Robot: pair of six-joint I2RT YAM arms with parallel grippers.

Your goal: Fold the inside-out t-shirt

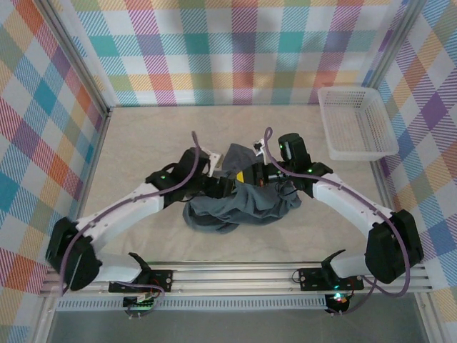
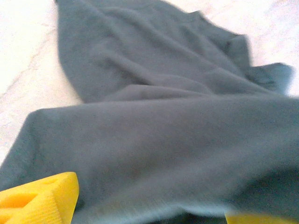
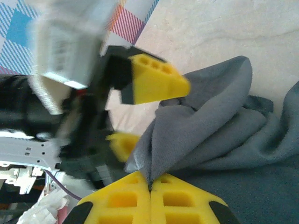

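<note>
The right hand [image 3: 150,185] pinches one t-shirt [image 3: 224,140]; one basket [image 1: 355,125].

- Left arm [image 1: 118,221] and right arm [image 1: 350,204]: white shells, black joint housings.
- A purple cable [image 1: 198,152] loops along each.
- Small green lights [image 1: 163,174] glow on wrists and bases.
- Left tool [image 3: 139,113] and right tool [image 3: 150,198]: yellow fingers [image 3: 156,84] with hollow cells.

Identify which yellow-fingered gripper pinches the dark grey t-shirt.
The right gripper: its jaws are shut on a fold of the t-shirt; the left gripper stands open.
</note>
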